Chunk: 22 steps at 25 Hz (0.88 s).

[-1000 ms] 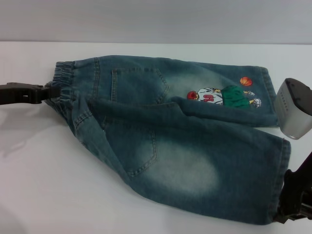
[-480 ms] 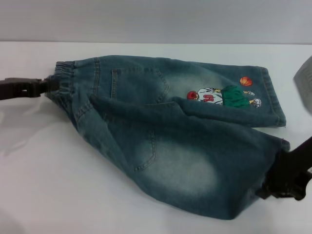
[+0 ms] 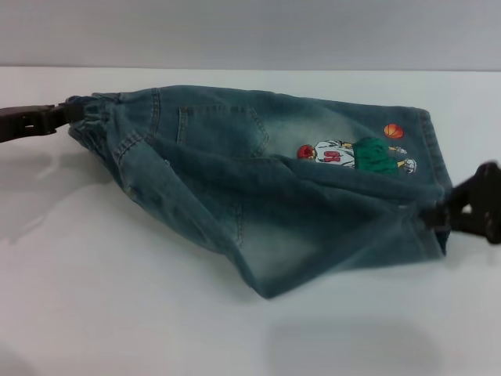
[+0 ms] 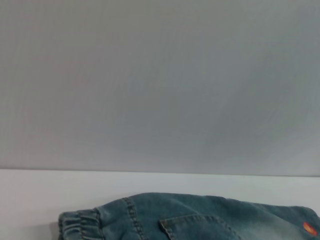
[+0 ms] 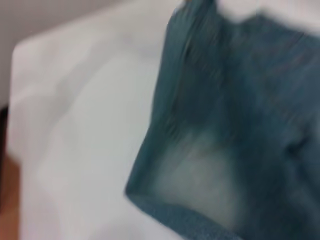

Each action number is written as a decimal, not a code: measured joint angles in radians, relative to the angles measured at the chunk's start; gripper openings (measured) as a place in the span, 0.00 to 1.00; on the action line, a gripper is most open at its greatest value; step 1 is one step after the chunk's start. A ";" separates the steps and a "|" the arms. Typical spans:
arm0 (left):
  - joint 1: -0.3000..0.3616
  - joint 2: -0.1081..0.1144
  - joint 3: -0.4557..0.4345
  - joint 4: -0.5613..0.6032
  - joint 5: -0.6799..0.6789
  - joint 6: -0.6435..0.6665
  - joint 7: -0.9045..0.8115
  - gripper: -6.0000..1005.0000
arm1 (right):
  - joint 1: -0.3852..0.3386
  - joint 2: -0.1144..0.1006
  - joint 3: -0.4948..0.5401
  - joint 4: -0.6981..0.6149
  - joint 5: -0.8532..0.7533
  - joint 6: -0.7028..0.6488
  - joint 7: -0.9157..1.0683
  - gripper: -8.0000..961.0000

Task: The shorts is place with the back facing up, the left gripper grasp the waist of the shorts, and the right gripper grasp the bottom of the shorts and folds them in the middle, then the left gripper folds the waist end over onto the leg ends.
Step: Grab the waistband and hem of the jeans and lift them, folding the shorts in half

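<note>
Left gripper (image 3: pixel 63 113) sits at approx 9 o'clock in the head view, low over the white table (image 3: pixel 117 298), clamped on the ruffled waist (image 3: pixel 94 117) of the shorts (image 3: pixel 258 188). Right gripper (image 3: pixel 438 215) is at approx 3 o'clock, closed on the bottom of the shorts (image 3: pixel 427 227), i.e. the hem of the near leg, which is lifted off the table w/ the denim hanging slack btwn the two grips. Lifted near leg sags in a fold toward 6 o'clock and casts a shadow on the table below. Far leg lies flat on the table, back side up, w/ one back pocket (image 3: pixel 219 129) visible and the cartoon print (image 3: pixel 352 153) plus orange basketball (image 3: pixel 394 131) near its hem at approx 2 o'clock. Left wrist view shows only the waistband (image 4: pixel 80 225) and upper denim against a grey wall (image 4: pixel 160 85); right wrist view is too blurred for detail, just denim (image 5: pixel 235 125) over white table.
</note>
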 joint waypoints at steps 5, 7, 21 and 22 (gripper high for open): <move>0.001 -0.011 0.000 0.004 -0.023 -0.035 0.013 0.05 | -0.037 0.000 0.111 0.008 0.113 0.065 -0.086 0.01; 0.002 -0.012 -0.001 0.001 -0.026 -0.047 0.014 0.05 | -0.054 0.000 0.137 0.015 0.160 0.102 -0.115 0.01; -0.006 -0.049 0.004 -0.014 -0.116 -0.156 0.049 0.05 | -0.095 0.025 0.178 0.123 0.289 0.403 -0.225 0.01; -0.007 -0.049 0.007 -0.015 -0.124 -0.164 0.049 0.05 | -0.096 0.026 0.179 0.132 0.303 0.423 -0.232 0.01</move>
